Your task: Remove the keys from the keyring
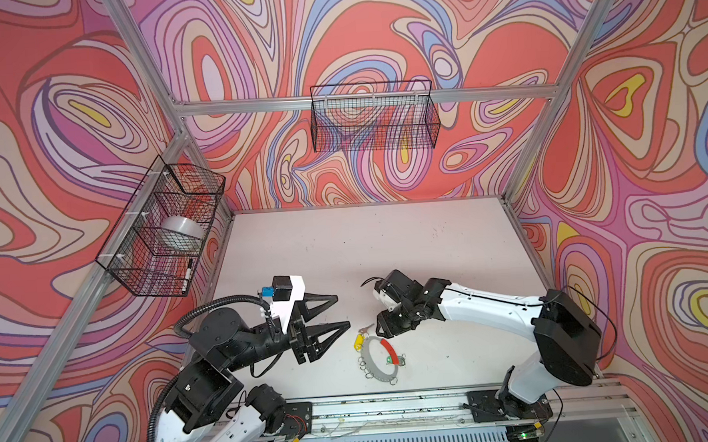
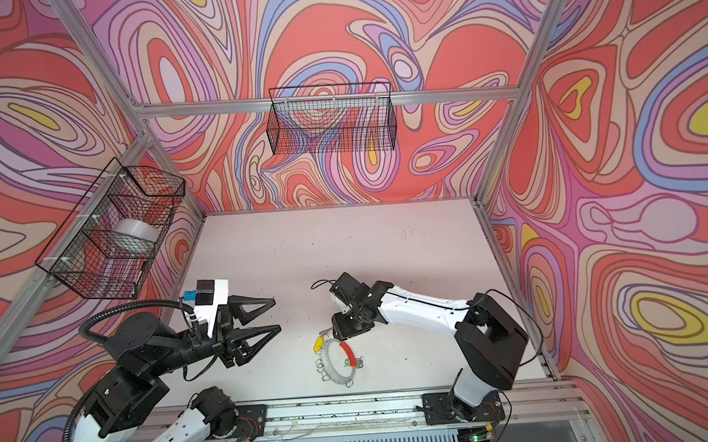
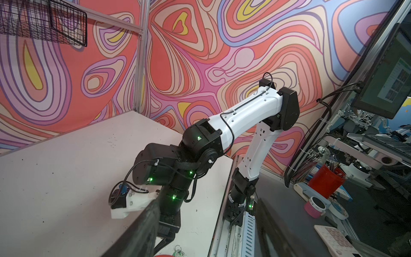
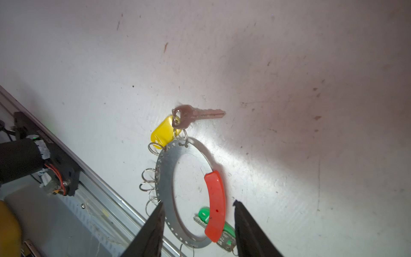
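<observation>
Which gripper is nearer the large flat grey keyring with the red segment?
Right. The right gripper is poised over the keyring, open jaws straddling its red segment in the right wrist view; the left gripper, open, is off to its left, apart.

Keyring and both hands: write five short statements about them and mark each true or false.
1. The keyring lies flat on the table. True.
2. A small split ring links the yellow-tagged key to the keyring. True.
3. The right hand is clamped on the yellow-tagged key. False: its jaws stand apart, holding nothing.
4. The green tag lies partly under the red segment. True.
5. The left hand holds the green tag. False: it is open and empty, off to the keyring's side.
</observation>
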Motion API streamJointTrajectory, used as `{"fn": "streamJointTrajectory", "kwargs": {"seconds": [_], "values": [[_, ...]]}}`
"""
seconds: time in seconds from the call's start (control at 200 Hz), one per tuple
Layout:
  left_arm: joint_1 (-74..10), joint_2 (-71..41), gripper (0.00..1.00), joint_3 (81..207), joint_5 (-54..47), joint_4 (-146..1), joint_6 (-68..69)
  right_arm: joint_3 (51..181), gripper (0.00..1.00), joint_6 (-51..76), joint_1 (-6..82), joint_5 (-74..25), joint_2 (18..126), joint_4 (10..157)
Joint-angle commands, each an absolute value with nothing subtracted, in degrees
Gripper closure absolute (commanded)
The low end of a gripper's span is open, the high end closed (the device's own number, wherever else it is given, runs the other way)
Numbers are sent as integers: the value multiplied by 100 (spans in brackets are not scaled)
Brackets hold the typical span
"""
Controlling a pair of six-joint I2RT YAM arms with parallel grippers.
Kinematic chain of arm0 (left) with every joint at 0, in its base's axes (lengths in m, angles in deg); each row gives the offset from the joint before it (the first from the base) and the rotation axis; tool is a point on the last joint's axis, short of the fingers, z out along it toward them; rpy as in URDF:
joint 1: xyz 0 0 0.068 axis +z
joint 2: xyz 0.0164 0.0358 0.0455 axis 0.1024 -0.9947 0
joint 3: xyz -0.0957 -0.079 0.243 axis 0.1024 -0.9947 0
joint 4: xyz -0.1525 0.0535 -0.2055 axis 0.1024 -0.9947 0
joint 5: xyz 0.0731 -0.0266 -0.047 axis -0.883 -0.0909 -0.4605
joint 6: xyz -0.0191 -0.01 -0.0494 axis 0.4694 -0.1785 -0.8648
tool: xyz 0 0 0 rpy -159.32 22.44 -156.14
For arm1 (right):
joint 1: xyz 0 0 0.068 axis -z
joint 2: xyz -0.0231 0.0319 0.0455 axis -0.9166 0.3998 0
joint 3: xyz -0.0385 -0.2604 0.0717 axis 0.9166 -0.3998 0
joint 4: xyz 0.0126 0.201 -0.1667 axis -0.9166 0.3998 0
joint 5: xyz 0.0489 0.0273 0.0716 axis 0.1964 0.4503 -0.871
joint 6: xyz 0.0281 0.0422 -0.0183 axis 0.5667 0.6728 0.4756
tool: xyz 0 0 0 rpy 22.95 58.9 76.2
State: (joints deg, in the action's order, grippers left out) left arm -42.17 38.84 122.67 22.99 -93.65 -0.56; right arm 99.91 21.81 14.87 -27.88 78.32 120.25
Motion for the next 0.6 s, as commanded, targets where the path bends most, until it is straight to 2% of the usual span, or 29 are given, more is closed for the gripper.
{"fn": "streamJointTrajectory", "kwargs": {"seconds": [0.0,0.185,0.416,0.591], "values": [[-4215,3958,31,12330,2265,-9511,15,10074,43,1897,1212,-2483,8102,12312],[-4213,3995,32,12272,2225,-9466,20,10033,39,1976,823,-2276,8363,12491],[-4218,3969,32,12288,2272,-9397,-20,10029,53,2214,771,-1580,8542,12453],[-4218,3963,32,12330,2255,-9437,-11,10197,55,2190,694,-1436,8861,12442]]}}
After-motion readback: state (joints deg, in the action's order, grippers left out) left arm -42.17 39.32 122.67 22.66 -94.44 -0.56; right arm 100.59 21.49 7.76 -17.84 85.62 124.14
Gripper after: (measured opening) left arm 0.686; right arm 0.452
